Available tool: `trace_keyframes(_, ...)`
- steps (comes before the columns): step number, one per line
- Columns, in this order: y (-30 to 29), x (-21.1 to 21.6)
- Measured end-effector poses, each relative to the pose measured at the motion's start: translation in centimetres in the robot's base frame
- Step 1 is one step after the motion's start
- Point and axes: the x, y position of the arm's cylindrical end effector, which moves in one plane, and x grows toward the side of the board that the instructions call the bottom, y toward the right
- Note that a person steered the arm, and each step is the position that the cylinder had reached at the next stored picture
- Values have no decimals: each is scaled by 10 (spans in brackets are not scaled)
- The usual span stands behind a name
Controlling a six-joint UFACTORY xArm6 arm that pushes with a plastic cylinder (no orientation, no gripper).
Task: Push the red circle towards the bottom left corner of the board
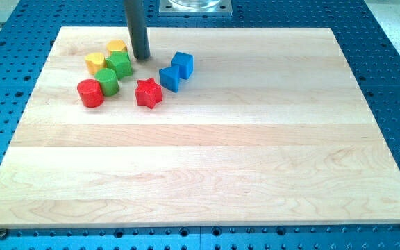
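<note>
Red and round, the red circle (90,93) sits at the view's left end of our cluster near the top left of the wooden board (207,173) on the blue bench (394,83), touching the green cylinder (107,81). Our rod ends in my tip (141,57), no claw to open or close, just right of the green block (120,64) and yellow block (117,47). We also see a yellow block at the left (94,63), a red star (148,93) and two blue blocks (169,78) (182,64).
</note>
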Motion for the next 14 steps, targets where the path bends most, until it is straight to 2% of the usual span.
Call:
trace_keyframes(1, -40, 12)
trace_keyframes(3, -52, 129)
trace_keyframes(4, -56, 148)
trace_keyframes(5, -105, 169)
trace_keyframes(6, -88, 170)
trace_keyframes(7, -85, 112)
trace_keyframes(8, -138, 144)
trace_keyframes(9, -138, 222)
trace_keyframes(10, -129, 268)
trace_keyframes(11, -129, 230)
trace_keyframes(12, -190, 234)
trace_keyframes(13, -193, 247)
trace_keyframes(14, -171, 322)
